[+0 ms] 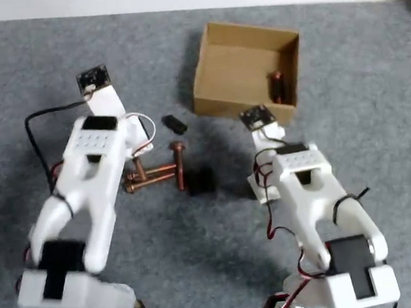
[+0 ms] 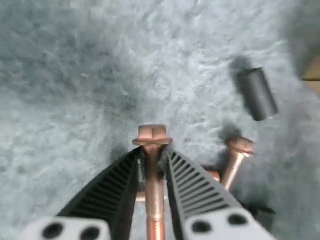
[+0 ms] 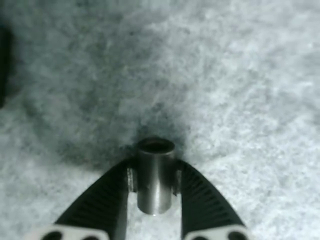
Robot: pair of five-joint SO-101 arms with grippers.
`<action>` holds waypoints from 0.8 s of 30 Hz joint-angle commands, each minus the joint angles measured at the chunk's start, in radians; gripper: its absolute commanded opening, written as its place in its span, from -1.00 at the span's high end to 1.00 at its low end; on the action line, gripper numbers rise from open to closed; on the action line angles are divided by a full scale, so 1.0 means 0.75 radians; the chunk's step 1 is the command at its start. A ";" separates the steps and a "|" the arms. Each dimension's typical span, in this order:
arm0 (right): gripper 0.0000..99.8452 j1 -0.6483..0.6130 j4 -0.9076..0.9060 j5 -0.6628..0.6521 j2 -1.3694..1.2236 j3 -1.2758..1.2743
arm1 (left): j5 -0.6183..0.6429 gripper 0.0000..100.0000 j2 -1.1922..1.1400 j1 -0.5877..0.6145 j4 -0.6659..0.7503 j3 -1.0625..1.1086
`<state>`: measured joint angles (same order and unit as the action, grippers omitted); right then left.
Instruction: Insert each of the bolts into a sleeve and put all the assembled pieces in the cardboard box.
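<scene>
My left gripper [image 2: 152, 152] is shut on the shaft of a copper bolt [image 2: 153, 135], just below its hex head, low over the grey carpet. A second copper bolt [image 2: 235, 160] lies beside it, and a loose black sleeve [image 2: 257, 94] lies farther off. In the high view the left gripper [image 1: 136, 155] sits at a cluster of copper bolts [image 1: 153, 176]. My right gripper [image 3: 155, 162] is shut on a dark sleeve [image 3: 155, 175] whose open end faces away. The cardboard box [image 1: 214, 65] stands at the back with one assembled piece [image 1: 278, 86] inside.
The black sleeve [image 1: 175, 124] lies between the left arm and the box. Another dark piece [image 1: 202, 180] rests on the carpet between the two arms. The right arm [image 1: 299, 170] stands just in front of the box. Grey carpet covers the whole table.
</scene>
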<state>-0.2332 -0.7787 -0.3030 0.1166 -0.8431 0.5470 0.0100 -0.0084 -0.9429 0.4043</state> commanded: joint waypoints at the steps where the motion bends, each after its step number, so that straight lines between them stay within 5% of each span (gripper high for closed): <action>1: 0.99 -0.026 0.228 0.012 0.255 -0.228 | -0.076 0.99 0.353 -0.089 -0.008 0.132; 14: 0.99 -0.144 0.359 0.006 1.589 -0.954 | -0.415 0.99 1.122 -0.326 0.299 0.680; 21: 0.99 -0.298 0.357 0.010 2.131 -1.110 | -0.405 0.99 1.161 -0.402 0.526 0.658; 24: 0.99 -0.357 0.357 0.016 2.290 -1.153 | -0.241 0.99 1.161 -0.400 0.659 0.660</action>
<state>-0.4557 -0.5347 -0.3030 1.7185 -1.6763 0.2616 0.8477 -0.2923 -0.5823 0.9183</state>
